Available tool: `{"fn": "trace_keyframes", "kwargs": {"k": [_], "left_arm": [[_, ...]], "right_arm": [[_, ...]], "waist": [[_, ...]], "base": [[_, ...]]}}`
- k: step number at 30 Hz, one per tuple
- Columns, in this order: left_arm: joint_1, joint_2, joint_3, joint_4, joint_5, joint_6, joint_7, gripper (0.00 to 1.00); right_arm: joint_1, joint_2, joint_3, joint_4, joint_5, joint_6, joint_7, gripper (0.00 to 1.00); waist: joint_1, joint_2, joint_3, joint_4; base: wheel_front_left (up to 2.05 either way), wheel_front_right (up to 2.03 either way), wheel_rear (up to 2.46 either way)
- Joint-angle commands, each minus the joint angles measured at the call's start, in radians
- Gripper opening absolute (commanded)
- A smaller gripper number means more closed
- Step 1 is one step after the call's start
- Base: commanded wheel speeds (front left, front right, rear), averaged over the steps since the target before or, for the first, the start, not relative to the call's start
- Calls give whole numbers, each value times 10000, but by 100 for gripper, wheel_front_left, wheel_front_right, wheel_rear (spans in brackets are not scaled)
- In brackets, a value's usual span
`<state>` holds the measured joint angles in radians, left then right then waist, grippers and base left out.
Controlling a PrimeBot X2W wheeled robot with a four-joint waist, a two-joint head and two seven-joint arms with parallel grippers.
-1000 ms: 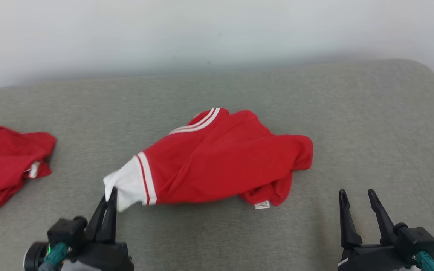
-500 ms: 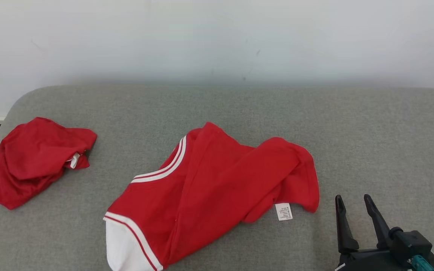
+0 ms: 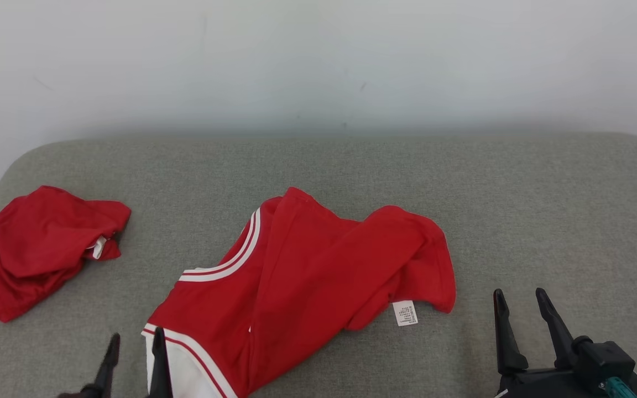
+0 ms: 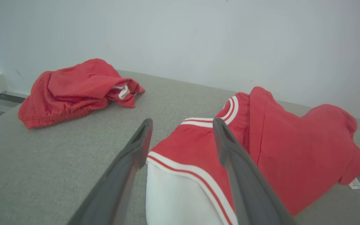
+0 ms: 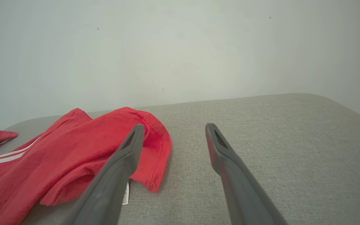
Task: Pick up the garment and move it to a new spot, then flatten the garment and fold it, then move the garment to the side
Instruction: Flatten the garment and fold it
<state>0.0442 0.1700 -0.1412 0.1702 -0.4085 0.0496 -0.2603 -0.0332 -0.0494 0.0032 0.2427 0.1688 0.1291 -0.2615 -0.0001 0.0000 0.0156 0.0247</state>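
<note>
Left gripper (image 3: 136, 335) pokes up from the bottom edge of the head view at lower left, its two long dark fingers (image 4: 127, 175) spread wide and clamping nothing. Through its wrist camera the fingers reach low and nearly level over the surface. The white end panel of the red cloth garment with white stripes (image 3: 307, 265) lies right between them. One finger crosses in front of the red cloth, but whether it touches is not clear.

The garment itself lies loose and rumpled in the middle of the grey fabric-covered surface (image 3: 517, 193). It runs on a slant from that white panel at the near left up to a bunched red end at the right. A small white care label (image 3: 405, 313) pokes out from under the near right fold, flat on the grey.

Over at lower right sits the right gripper (image 3: 518, 293), fingers pointing up the head view, parted and empty, just beside the garment's right end and not touching it. Its wrist camera looks along the fingers (image 5: 236, 175) across bare grey fabric towards the pale wall (image 3: 318, 55).

A second red garment, crumpled (image 3: 36, 249), sits near the surface's far left corner, well apart from the first.
</note>
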Motion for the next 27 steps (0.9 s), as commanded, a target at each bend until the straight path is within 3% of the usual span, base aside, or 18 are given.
{"fn": "trace_keyframes", "kwargs": {"k": [1,6,12,18,27], "left_arm": [[-100,-41,122,-198,120,-23,-56,100],[372,-312,854,-1182,741,-130,-52,100],[606,-401,1454,-1313,1065,-554,-55,100],[545,-388,1667,-1140,1430,-1011,-56,100],[327,-650,1709,-983,1663,-1248,-55,100]], "right_arm": [[123,-18,-19,-16,13,31,-45,100],[206,-18,-67,34,66,31,-46,100],[338,-17,-157,-18,57,31,-47,100],[384,-17,-214,-18,12,31,-48,100],[-222,-15,256,-59,108,31,249,100]], "waist": [[1,0,-41,-74],[1,0,-124,-308],[1,0,-117,-473],[1,0,-113,-451],[1,0,-84,-26]], "base": [[0,0,0],[0,0,0],[0,0,0],[0,0,0],[0,0,0]]}}
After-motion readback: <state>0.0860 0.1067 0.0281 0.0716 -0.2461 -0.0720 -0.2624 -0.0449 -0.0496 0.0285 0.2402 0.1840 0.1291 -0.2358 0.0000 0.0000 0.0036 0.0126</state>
